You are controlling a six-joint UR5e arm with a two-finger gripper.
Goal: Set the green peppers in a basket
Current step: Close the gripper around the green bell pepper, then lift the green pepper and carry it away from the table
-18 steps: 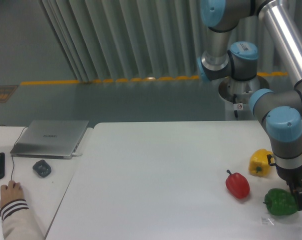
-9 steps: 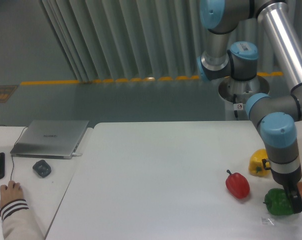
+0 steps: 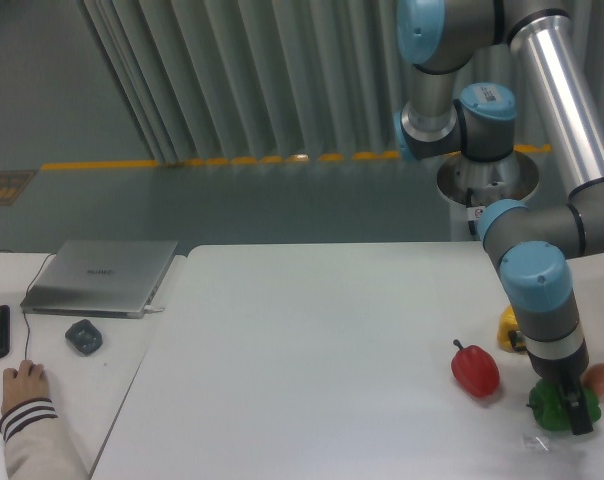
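Gripper (image 3: 574,408) shifted left since a second ago, now over green pepper (image 3: 552,410) at near-right table edge, beside red pepper (image 3: 476,369). Whether fingers are closed can't be made out. Grasp likely imminent; no basket visible.

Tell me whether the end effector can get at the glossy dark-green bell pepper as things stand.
Probably yes. The end effector is already down on the glossy dark-green bell pepper, with nothing between them; the red bell pepper sits clear to the side. Whether its fingers are closed cannot be made out.
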